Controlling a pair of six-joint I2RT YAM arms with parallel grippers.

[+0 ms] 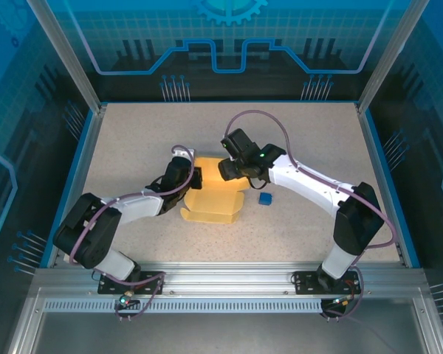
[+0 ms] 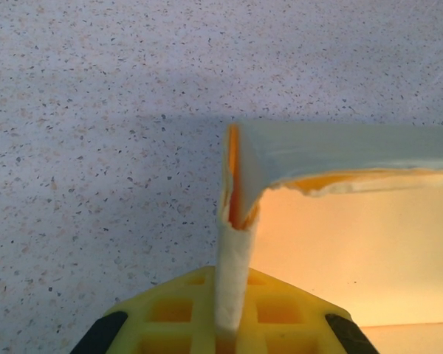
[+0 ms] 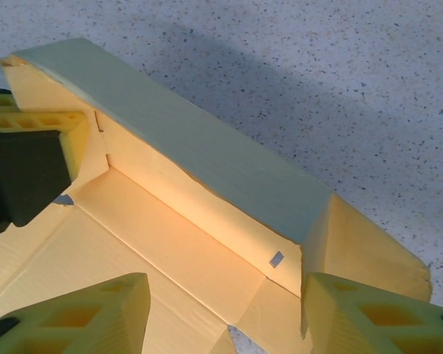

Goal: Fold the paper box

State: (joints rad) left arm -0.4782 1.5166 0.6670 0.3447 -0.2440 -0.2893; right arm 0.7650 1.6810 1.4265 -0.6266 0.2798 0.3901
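The speckled table (image 1: pixel 133 140) takes up the middle of the top view. The two arms reach onto it from 7 o'clock and 5 o'clock and meet near its centre. The paper box (image 1: pixel 210 203) lies there as a pale yellow sheet that is partly worked up.

By the look of it, the fold is somewhere around its middle. The long wall at the box's 12 o'clock edge stands upright with its top strip rolled over inward. In the right wrist view, an end flap at that wall's 4 o'clock end is tipped up. The floor panel and the part toward 6 o'clock lie flat on the table, so the remaining walls and the closing probably remain to be done.

The left gripper (image 2: pixel 229 324) is at the box's 10 o'clock corner. Its jaws are pressed together on the thin upright wall of the paper box (image 2: pixel 354 236), and the card rises straight out from between them.

The right gripper (image 3: pixel 229 324) is at about 1 o'clock on the box. Its fingers (image 3: pixel 96 310) are spread apart over the floor panel and pinch nothing.

A small blue cube (image 1: pixel 265 198) sits at 3 o'clock of the box, near it but apart.

No brand, label or readable writing shows on the card. There is only a tiny pale slit (image 3: pixel 276 259) low on the inner wall.
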